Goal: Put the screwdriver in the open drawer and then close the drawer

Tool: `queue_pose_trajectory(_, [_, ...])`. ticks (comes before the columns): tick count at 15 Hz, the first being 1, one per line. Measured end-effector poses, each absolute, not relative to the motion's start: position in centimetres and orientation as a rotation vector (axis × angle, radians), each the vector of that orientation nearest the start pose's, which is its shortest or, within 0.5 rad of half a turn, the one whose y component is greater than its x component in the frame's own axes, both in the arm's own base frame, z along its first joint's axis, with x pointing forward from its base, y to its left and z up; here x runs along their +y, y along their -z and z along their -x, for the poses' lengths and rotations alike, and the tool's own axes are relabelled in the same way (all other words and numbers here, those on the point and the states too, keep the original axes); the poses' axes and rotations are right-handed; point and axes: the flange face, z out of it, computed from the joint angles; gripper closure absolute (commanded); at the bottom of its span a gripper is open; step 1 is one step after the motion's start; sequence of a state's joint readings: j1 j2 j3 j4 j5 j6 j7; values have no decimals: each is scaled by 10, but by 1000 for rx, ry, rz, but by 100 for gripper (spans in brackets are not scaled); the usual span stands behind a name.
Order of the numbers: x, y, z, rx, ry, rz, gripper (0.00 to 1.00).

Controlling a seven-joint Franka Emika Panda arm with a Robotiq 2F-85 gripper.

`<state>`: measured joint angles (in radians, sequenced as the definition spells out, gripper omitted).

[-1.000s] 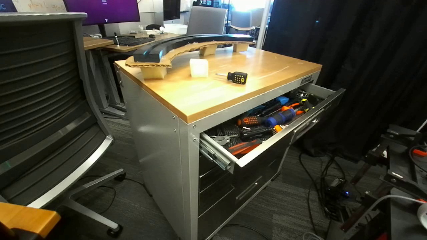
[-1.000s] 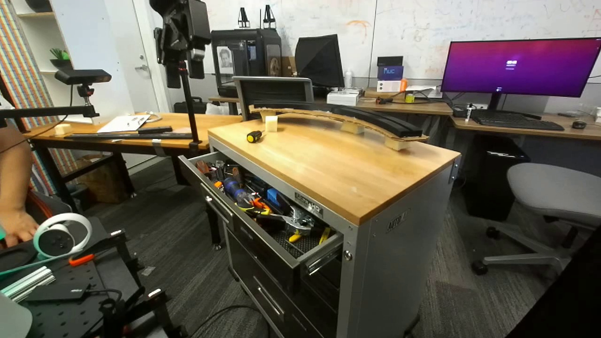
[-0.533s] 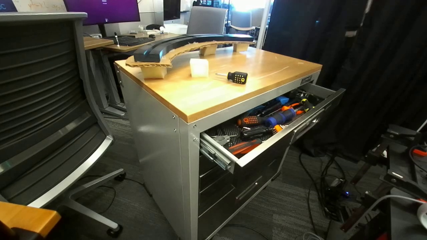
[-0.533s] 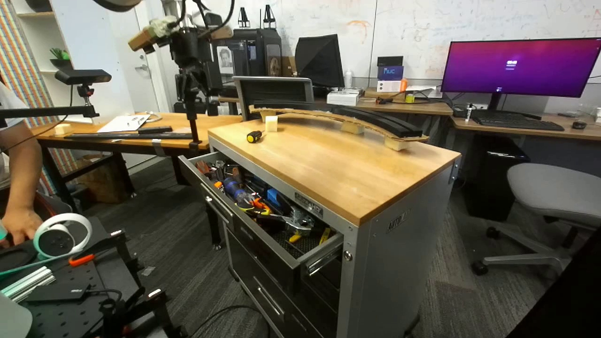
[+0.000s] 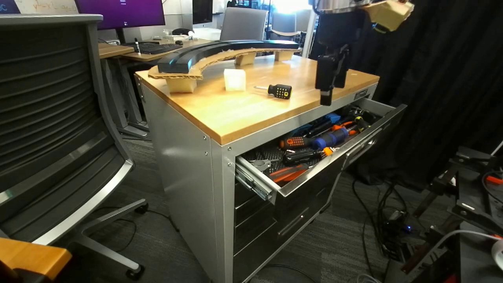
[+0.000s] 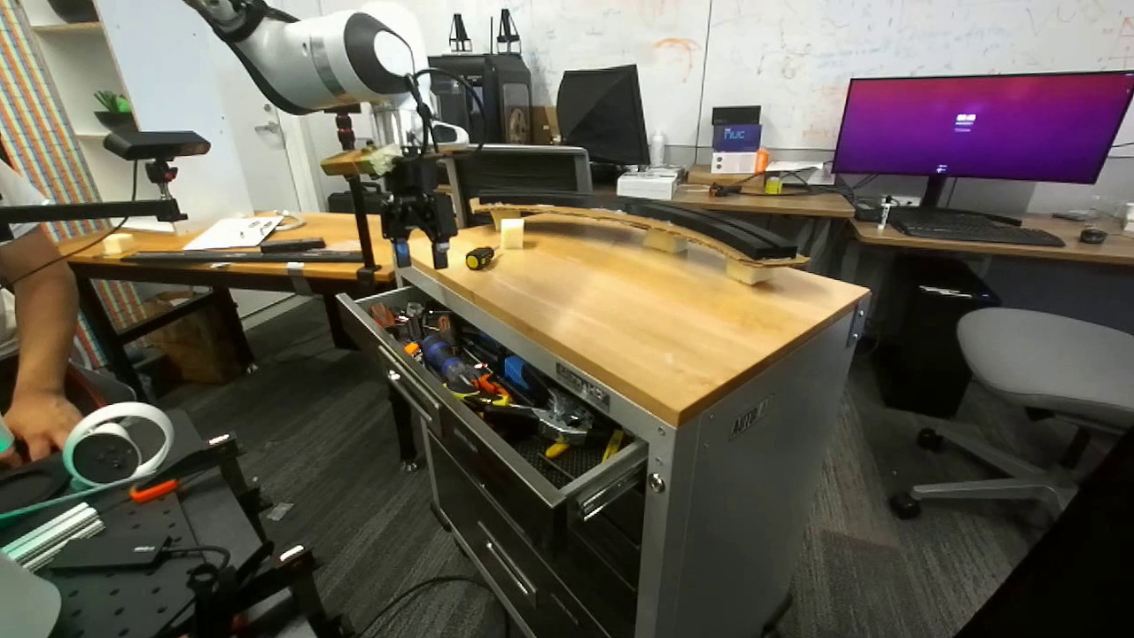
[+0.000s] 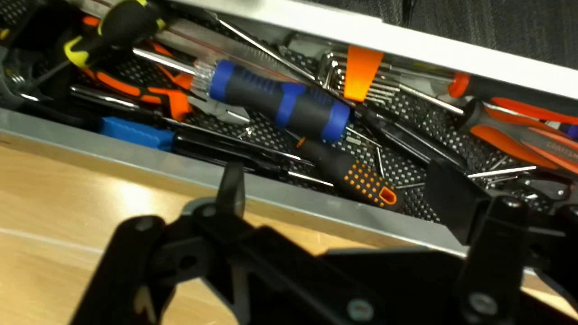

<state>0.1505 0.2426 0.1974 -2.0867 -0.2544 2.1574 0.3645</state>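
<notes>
the screwdriver (image 5: 280, 91) lies on the wooden top (image 5: 251, 114) near a pale block (image 5: 234, 80). the gripper (image 7: 344, 189) is empty w/ jaws apart, prob. b/c it must fit around this tool; the drawer (image 5: 310, 174) stands pulled out, presum. to receive it.

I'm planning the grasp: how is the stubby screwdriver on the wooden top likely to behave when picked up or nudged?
The screwdriver should be stiff, given its straight, metallic-looking shaft. It may be heavier toward the thick handle, so a grip on the thin shaft might let it swing. The handle looks roundish, so a sideways nudge could roll it.
</notes>
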Motion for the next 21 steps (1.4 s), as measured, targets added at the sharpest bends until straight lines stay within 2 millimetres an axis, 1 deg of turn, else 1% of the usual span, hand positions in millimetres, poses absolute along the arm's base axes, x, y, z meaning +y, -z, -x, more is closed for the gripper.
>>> queue_pose_trajectory(2, [188, -286, -553, -242, -156, 3326, 0])
queue_pose_trajectory(4, [194, -280, -572, -241, -138, 3323, 0])
queue_pose_trajectory(6, [199, -280, -588, -238, -105, 3320, 0])
queue_pose_trajectory(10, [212, -289, -613, -238, -26, 3312, 0])
queue_pose_trajectory(11, [213, -290, -618, -234, -12, 3311, 4])
queue_pose_trajectory(12, [213, -291, -623, -228, 0, 3312, 26])
queue_pose_trajectory(13, [211, -291, -627, -219, 8, 3314, 29])
queue_pose_trajectory(14, [208, -291, -631, -209, 13, 3317, 29])
queue_pose_trajectory(18, [194, -292, -639, -172, 23, 3329, 61])
queue_pose_trajectory(21, [191, -293, -639, -180, 12, 3326, 83])
